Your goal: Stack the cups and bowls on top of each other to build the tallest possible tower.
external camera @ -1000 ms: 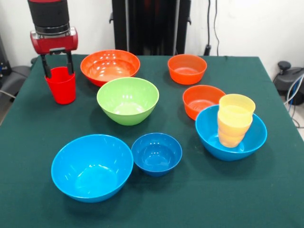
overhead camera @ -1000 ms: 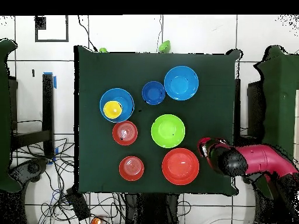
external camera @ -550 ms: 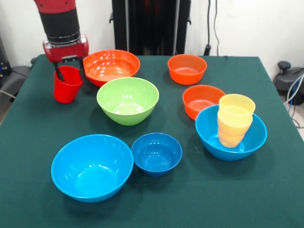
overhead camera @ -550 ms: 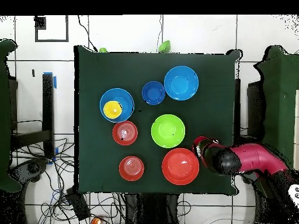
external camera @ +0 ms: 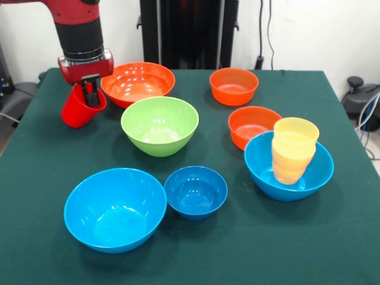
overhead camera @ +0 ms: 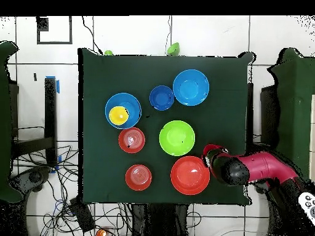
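Observation:
My gripper (external camera: 90, 96) is shut on the rim of the red cup (external camera: 78, 110), which sits tilted just left of the large orange bowl (external camera: 138, 82). In the overhead view the gripper (overhead camera: 215, 157) and red cup (overhead camera: 211, 151) sit at the edge of that bowl (overhead camera: 190, 176). A stack of yellow cups (external camera: 293, 149) stands in the right light-blue bowl (external camera: 309, 178). The green bowl (external camera: 160, 124), small dark blue bowl (external camera: 196, 191), a second light-blue bowl (external camera: 114, 208) and two small orange bowls (external camera: 234, 85) (external camera: 249, 123) stand apart on the cloth.
The dark green tablecloth (external camera: 237, 249) covers the whole table. From the left edge of the front view the red arm (external camera: 80, 29) comes down. Cables and a black stand lie beyond the far edge.
The gripper has closed on the red cup and tipped it toward the large orange bowl. The cup now sits tilted where it stood upright. Nothing else moved.

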{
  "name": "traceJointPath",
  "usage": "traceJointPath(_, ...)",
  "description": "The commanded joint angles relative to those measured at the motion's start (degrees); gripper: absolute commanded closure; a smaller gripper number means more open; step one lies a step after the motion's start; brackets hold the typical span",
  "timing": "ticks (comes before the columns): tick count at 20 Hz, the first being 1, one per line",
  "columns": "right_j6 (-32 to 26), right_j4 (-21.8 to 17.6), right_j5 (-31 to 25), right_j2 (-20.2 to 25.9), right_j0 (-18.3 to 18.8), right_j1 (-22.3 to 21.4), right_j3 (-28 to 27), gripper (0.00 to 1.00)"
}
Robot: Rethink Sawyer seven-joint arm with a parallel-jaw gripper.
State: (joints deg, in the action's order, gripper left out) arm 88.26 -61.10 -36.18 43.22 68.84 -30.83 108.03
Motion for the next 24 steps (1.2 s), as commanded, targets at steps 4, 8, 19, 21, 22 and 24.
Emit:
traceJointPath(4,-15.3,-5.5,-0.1,-1.7,-1.3,2.6,-4.1,1.00)
traceJointPath(8,-15.6,-5.1,-0.4,-1.5,-1.0,2.8,-4.3,1.00)
traceJointPath(19,-16.2,-4.9,-1.1,-1.1,-1.0,2.3,-4.1,1.00)
traceJointPath(21,-16.5,-4.5,-1.3,-0.9,-1.0,2.2,-4.0,0.00)
traceJointPath(22,-16.6,-4.6,-1.6,-1.0,-1.2,2.0,-4.1,0.00)
traceJointPath(24,-16.8,-4.5,-1.9,-1.0,-1.2,1.9,-4.4,0.00)
